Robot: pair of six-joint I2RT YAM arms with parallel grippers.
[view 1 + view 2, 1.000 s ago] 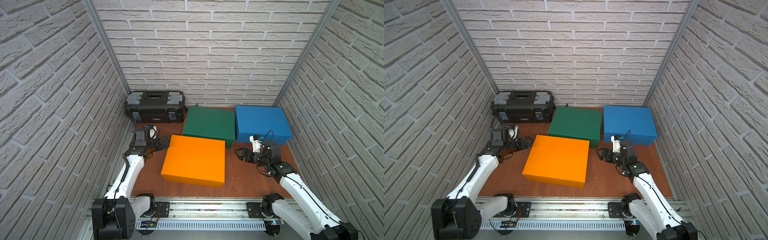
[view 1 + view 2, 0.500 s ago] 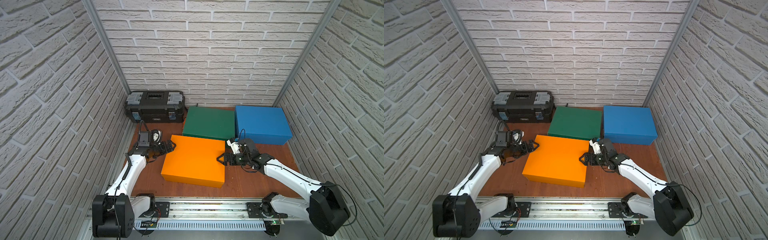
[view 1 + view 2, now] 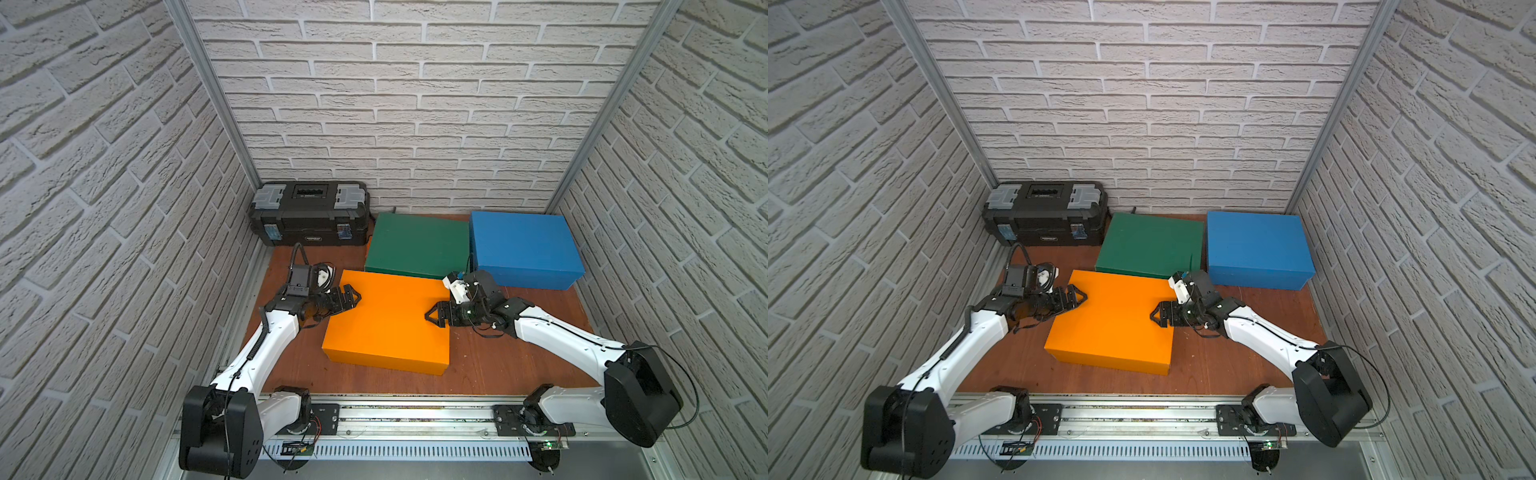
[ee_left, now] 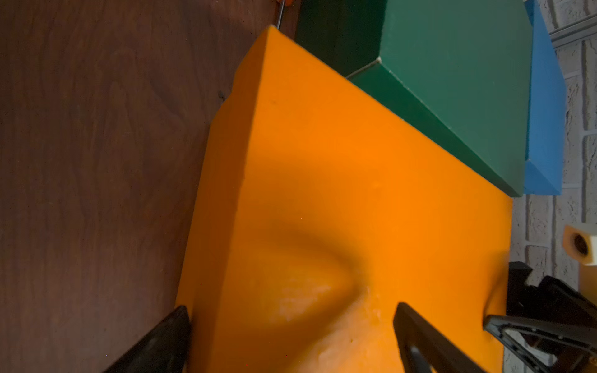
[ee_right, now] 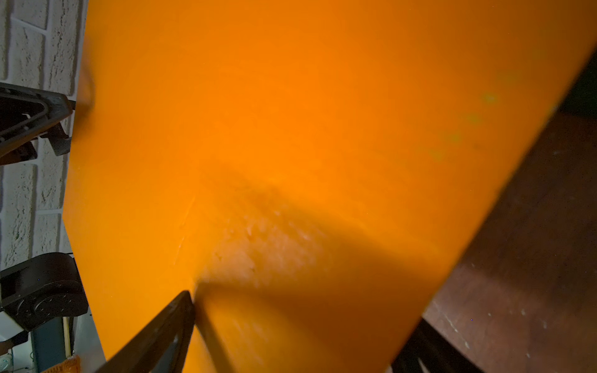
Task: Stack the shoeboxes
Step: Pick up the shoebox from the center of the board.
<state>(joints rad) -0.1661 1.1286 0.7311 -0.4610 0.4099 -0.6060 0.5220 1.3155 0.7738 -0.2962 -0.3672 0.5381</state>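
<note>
Orange shoebox sits mid-bench, toward the front edge, turned a bit off-square to the bench edges. Green shoebox is right behind it, near the back edge; can't tell if the 2 touch. Blue shoebox is in the back right corner, just beside the green one. All 3 lie flat on the bench w/ lids on. Black toolbox w/ grey latches fills the back left corner.

Left hand is at the orange box's left side, near its far left corner. Jaws stand wide apart, straddling the top edge. In the left wrist view one finger is down by the side wall and the other is over the lid. It isn't clamped on the box.

Right hand is at the orange box's right edge, approx mid-length, in the same pose w/ jaws wide. One finger has its tip on or just above the lid. The other is below the box's edge and blurred. No grip seen. The 2 hands face each other across the box.
</note>
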